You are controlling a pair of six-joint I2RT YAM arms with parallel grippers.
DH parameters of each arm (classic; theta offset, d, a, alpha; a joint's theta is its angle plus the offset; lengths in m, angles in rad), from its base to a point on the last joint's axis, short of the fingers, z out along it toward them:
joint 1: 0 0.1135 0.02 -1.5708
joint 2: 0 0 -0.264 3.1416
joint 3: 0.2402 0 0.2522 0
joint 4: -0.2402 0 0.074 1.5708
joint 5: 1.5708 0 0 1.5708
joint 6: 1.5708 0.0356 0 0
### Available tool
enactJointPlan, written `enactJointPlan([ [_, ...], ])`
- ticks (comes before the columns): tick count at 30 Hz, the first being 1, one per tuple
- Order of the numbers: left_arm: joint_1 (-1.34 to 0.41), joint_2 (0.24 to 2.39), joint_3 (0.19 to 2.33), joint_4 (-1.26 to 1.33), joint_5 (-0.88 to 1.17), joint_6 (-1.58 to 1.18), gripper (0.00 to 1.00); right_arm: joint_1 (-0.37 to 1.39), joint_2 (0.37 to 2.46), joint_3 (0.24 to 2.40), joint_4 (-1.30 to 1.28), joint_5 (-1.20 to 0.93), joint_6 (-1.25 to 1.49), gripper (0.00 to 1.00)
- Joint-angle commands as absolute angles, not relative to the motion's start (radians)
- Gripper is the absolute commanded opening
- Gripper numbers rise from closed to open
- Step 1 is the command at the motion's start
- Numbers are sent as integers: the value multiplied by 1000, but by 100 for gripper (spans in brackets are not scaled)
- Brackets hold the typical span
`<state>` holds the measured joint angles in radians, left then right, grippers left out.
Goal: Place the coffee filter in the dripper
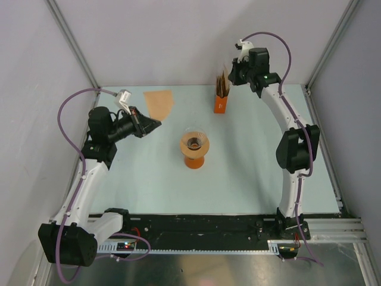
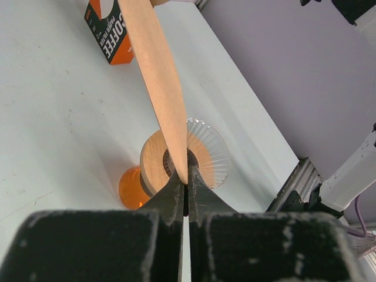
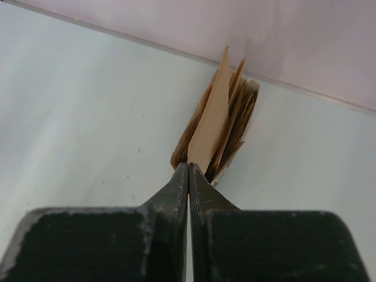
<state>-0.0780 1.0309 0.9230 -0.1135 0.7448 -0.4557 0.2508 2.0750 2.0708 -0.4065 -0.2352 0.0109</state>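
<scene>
**Left gripper** [image 2: 185, 187]: jaws were closed on the lower edge of the filter [image 2: 158, 82], which was held flat and edge-on to the wrist camera, apparently off the table.

**Filter:** unspread; in the top view it lay up and left of the dripper [image 1: 194, 142], apart from it.

**Dripper:** seated on the beaker [image 1: 194, 161], mid-table, mouth up.

**Right gripper** [image 3: 188, 171]: jaws were together at the papers [image 3: 235, 111] in the box [image 1: 219, 105]; whether a sheet was pinched could not be told.

**Step judged:** carry to the dripper; insertion not begun.

**Next move called for:** bringing the filter over the mouth, point down, then lowering it. The flat fold would likely need opening to sit against the ribs.
</scene>
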Motion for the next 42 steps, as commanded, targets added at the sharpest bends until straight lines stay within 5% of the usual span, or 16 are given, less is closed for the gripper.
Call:
enactJointPlan([
  [1,-69,1023,952,-69,767,-472,0,259,2111,2058,-371,-225,11,0],
  [8,-70,1024,948,-66,789,-478,0,255,2189,2129,-440,-245,5,3],
  [13,-71,1006,949,-64,829,-468,0,246,2153,2171,-506,-318,-28,58],
  [20,-103,968,955,-86,989,-441,0,213,1886,2107,-615,-606,-135,97],
  [26,-166,948,985,-86,1127,-515,0,209,1611,1911,-678,-814,-274,99],
  [31,-187,961,1007,-73,1198,-645,0,329,1368,1623,-638,-584,-557,98],
  [36,-230,982,1001,-53,1278,-716,0,407,1275,1563,-725,-445,-721,95],
  [42,-254,918,1013,-31,1274,-655,0,227,1190,1495,-667,-886,-309,87],
])
